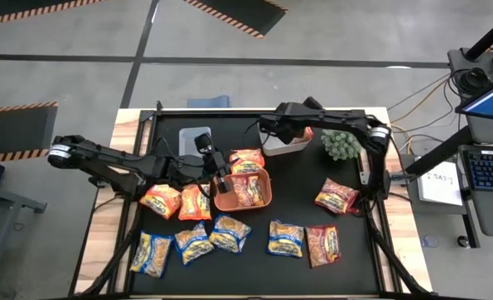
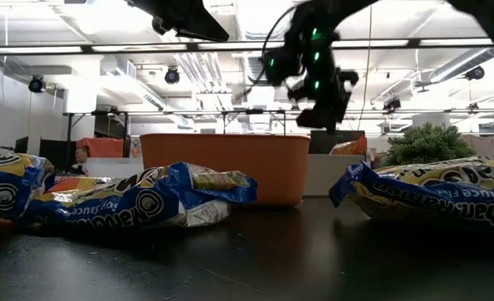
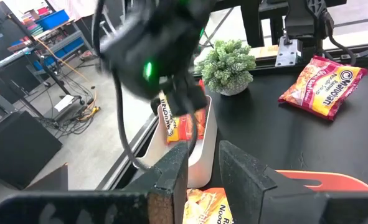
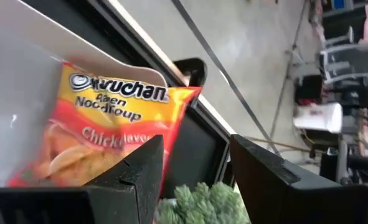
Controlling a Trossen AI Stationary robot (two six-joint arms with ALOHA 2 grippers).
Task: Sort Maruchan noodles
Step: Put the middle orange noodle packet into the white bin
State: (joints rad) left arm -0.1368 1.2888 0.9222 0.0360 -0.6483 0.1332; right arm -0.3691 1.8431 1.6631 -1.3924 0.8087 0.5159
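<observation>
Several Maruchan packets lie flat on the black table: orange ones (image 1: 161, 200) (image 1: 194, 202), blue-and-yellow ones (image 1: 152, 252) (image 1: 229, 233) (image 1: 285, 239), a red one (image 1: 323, 245), and another (image 1: 336, 197) toward the right. More lie in the orange bin (image 1: 267, 198). One orange packet (image 4: 109, 124) stands on edge in the white bin (image 4: 22, 74), leaning on its wall. My right gripper (image 4: 196, 168) hovers open above that bin, its fingers beside the packet. My left gripper (image 3: 203, 168) is open over the orange bin's left rim, above an orange packet (image 3: 202, 205).
A small green potted plant (image 1: 340, 143) stands right of the white bin. A clear bin (image 1: 194, 137) sits at the table's far left. The near row of packets fills the front of the table; bare black surface shows between the orange bin and the packet on the right.
</observation>
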